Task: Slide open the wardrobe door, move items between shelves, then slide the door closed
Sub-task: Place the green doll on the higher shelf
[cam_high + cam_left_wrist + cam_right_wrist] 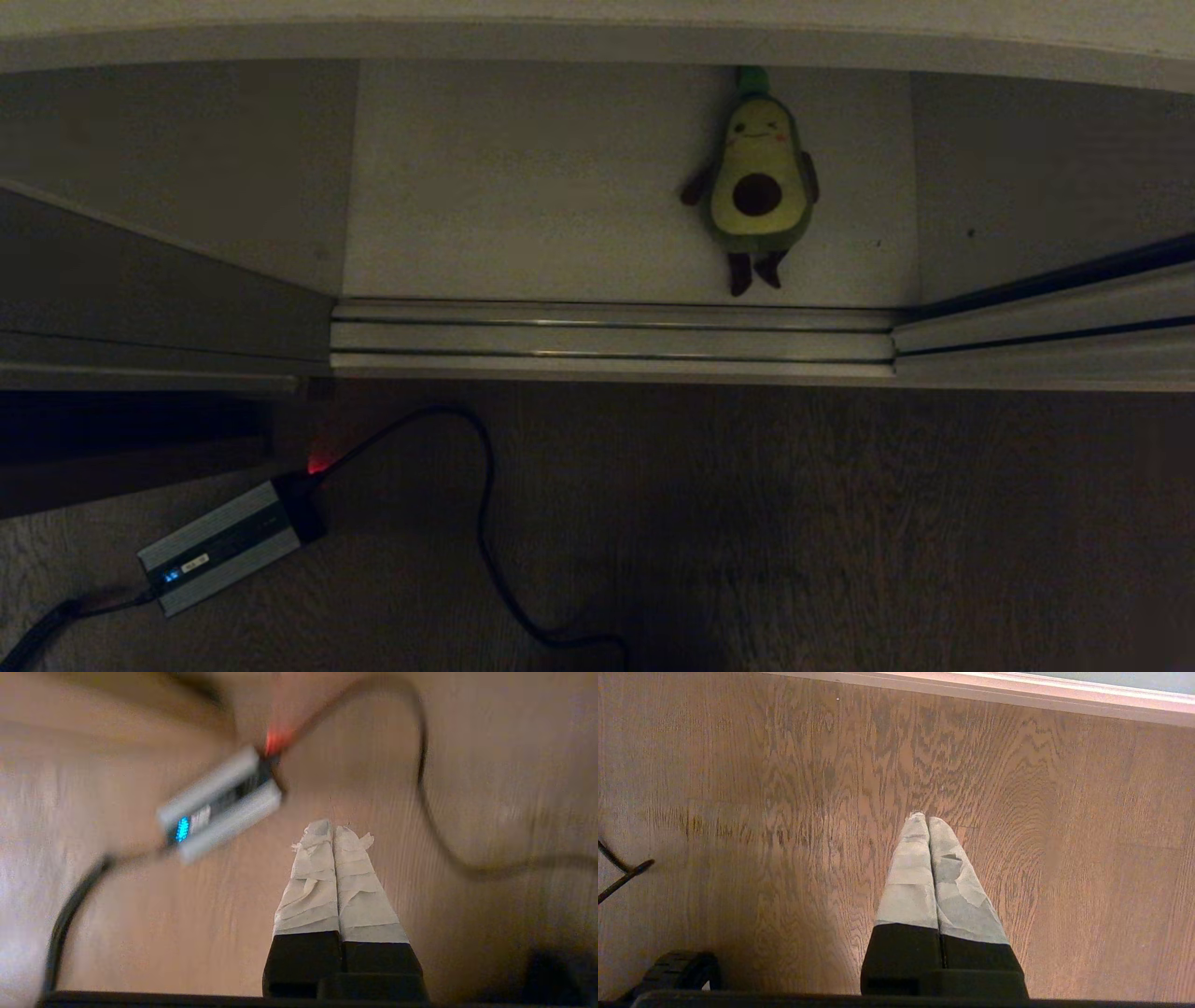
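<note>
From the head camera, the avocado toy (758, 182) is lying flat on the pale shelf (523, 187), toward the right end of the lit opening, its long axis running from the back of the shelf to the front edge, its dark legs nearly touching the ribbed metal track (611, 338). The door panels are standing apart: one door (140, 280) is covering the left side, another the right. Neither arm is showing here. On the wooden floor (840, 523) a grey box (224, 546) with a black cable (485, 523) is lying near the left.

From the left wrist camera, the left gripper (334, 828) is hanging over the floor with its taped fingers pressed together and holding nothing. The box is lying to the left of the tips and blurred.

From the right wrist camera, the right gripper (923, 817) is likewise pointing down at bare floorboards, its fingers together and empty, with the pale track edge running along the far side.

The toy is soft, plump and easily squeezed, and by its place right of the middle it seems nearer the right arm. Either gripper would have to rise forward over the track to reach it.
</note>
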You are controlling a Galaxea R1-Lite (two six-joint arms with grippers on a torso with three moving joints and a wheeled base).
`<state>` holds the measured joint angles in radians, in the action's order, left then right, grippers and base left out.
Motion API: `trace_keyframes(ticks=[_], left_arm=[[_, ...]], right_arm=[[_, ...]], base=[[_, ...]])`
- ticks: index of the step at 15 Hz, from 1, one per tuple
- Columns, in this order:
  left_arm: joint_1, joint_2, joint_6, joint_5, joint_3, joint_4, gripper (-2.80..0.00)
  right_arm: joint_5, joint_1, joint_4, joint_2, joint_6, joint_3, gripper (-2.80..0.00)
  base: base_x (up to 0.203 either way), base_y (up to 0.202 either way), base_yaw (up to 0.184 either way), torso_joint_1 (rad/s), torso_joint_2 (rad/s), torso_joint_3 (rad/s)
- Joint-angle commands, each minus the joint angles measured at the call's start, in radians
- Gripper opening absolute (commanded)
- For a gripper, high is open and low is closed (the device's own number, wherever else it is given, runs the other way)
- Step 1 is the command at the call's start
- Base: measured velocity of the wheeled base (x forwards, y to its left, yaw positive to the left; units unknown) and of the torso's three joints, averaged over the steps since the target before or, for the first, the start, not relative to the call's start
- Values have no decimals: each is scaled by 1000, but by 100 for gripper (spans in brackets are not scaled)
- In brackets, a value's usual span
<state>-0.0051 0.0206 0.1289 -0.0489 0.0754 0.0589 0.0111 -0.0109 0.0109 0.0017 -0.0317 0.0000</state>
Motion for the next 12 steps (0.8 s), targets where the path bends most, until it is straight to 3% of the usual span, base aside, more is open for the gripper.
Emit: trace_keyframes(ticks=[1, 3, 4, 7, 12], left_arm=[[0, -20, -15, 62, -71, -99, -280], [-1, -21, -102, 59, -75, -64, -280], [-1, -21, -106, 57, -77, -68, -280], [-1, -21, -9, 74, -76, -60, -280], [-1, -21, -52, 73, -75, -62, -280]], right_arm=[[0, 0, 0, 0, -1, 4, -280], [1, 0, 0, 0, -1, 3, -280], [1, 0, 0, 0, -1, 3, -280], [0, 0, 0, 0, -1, 5, -280], [1, 0, 0, 0, -1, 5, -280]], base=[[0, 0, 0, 0, 0, 0], [0, 0, 0, 0, 0, 0], [0, 0, 0, 0, 0, 0], [0, 0, 0, 0, 0, 0], [0, 0, 0, 0, 0, 0]])
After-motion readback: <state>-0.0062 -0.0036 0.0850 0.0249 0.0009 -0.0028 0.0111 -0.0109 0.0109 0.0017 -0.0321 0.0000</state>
